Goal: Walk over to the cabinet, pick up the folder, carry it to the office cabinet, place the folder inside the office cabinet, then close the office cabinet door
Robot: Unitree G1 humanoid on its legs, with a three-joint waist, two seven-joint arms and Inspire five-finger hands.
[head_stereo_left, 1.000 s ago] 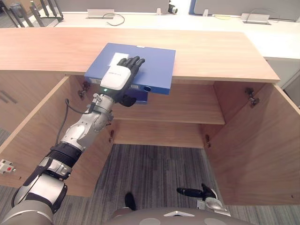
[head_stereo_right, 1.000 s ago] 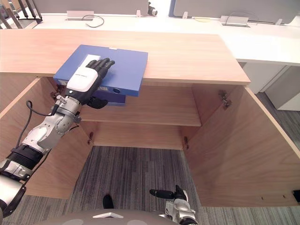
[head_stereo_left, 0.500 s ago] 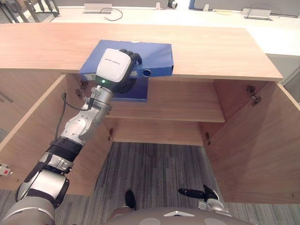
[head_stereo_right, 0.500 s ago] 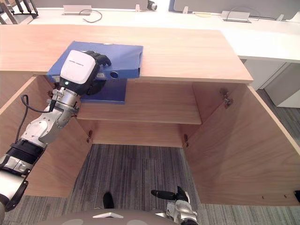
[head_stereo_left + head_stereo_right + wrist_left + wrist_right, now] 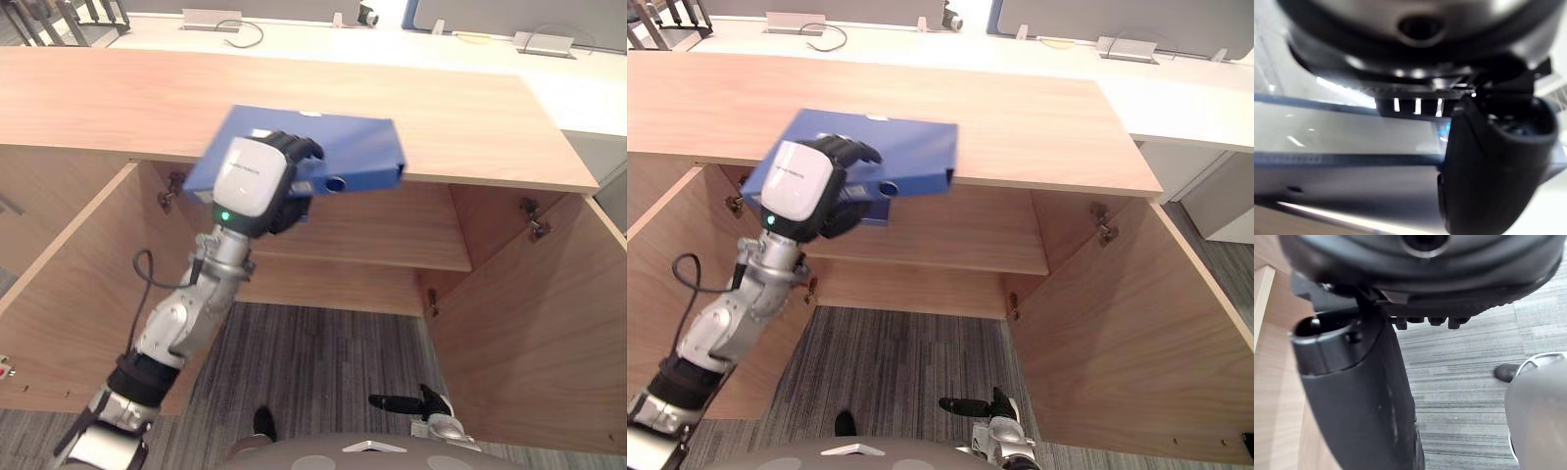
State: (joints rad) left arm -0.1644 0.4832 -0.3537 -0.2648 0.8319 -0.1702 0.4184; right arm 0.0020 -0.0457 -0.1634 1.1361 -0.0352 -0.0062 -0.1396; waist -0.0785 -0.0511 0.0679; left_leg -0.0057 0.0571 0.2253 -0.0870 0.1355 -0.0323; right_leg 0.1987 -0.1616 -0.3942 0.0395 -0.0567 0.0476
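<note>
The blue folder [image 5: 343, 147] hangs tilted in front of the wooden cabinet's top [image 5: 118, 98], its spine with a round hole facing me. My left hand [image 5: 257, 181] is shut on the folder's near left part, fingers curled over its top face and thumb under it. In the left wrist view the thumb [image 5: 1493, 166] presses against the folder's cover [image 5: 1342, 142]. My right hand [image 5: 407, 401] hangs low over the carpet with its fingers straight and nothing in it.
Below the top, the cabinet stands open: a shelf [image 5: 392, 230] crosses its inside, and both doors are swung out, left door [image 5: 59, 294] and right door [image 5: 529, 333]. A white desk [image 5: 392, 44] with cable boxes runs behind. Grey carpet [image 5: 323, 362] lies in front.
My left hand went from lying flat on the folder to curling round its edge. It has lifted the folder off the cabinet top and carried it to the right.
</note>
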